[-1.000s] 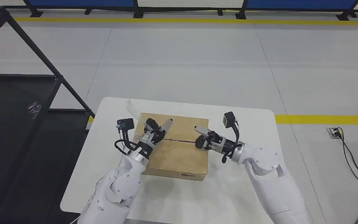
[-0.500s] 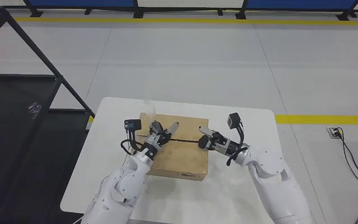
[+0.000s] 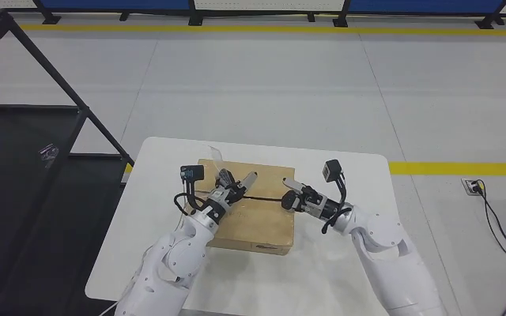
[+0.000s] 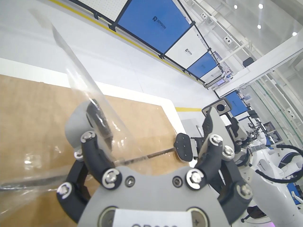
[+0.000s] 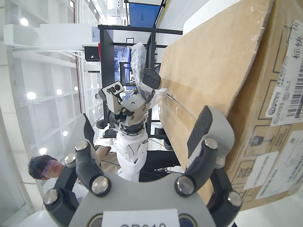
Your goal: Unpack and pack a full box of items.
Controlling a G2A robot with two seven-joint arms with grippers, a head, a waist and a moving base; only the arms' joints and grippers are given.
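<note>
A closed cardboard box sits mid-table, its top seam running between the two grippers. My left gripper hovers over the left part of the box top, open. A strip of clear tape clings to one of its fingers and sticks up from it. In the left wrist view the tape rises over the box. My right gripper is open at the right end of the seam, holding nothing. The right wrist view has the box beside my right gripper.
The white table has bare room right of and in front of the box. A black metal frame stands off the table's left side. Printed labels cover the box's right side wall.
My left gripper has moved right along the box top, carrying the clear tape strip with it. My right gripper has shifted slightly right, near the seam's end.
</note>
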